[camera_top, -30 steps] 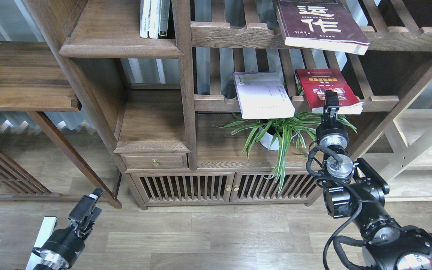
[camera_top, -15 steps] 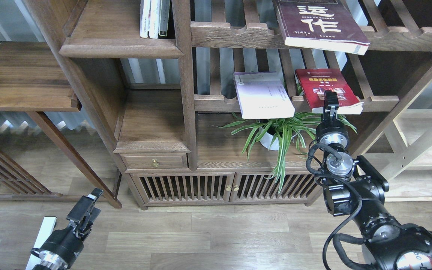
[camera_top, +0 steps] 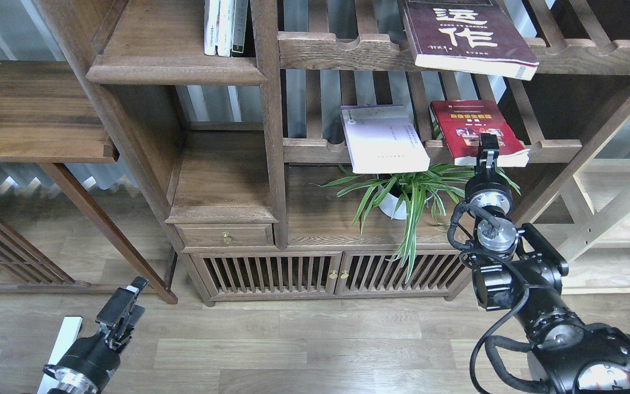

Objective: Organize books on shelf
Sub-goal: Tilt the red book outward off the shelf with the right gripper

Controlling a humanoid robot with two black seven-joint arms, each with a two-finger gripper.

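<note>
Right gripper (camera_top: 488,143) shifts slightly rightward at red book's (camera_top: 476,130) front edge on slatted rack (camera_top: 555,148) — jaw state unreadable end-on, likely lining up a grasp. Left gripper (camera_top: 129,293) idle, low — also unreadable.

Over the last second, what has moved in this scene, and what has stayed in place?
The right gripper shifted slightly right and a little lower, staying at the front edge of the red book. The left gripper stayed nearly in place. No grasp or release is visible. The maroon book and lavender book did not move.
</note>
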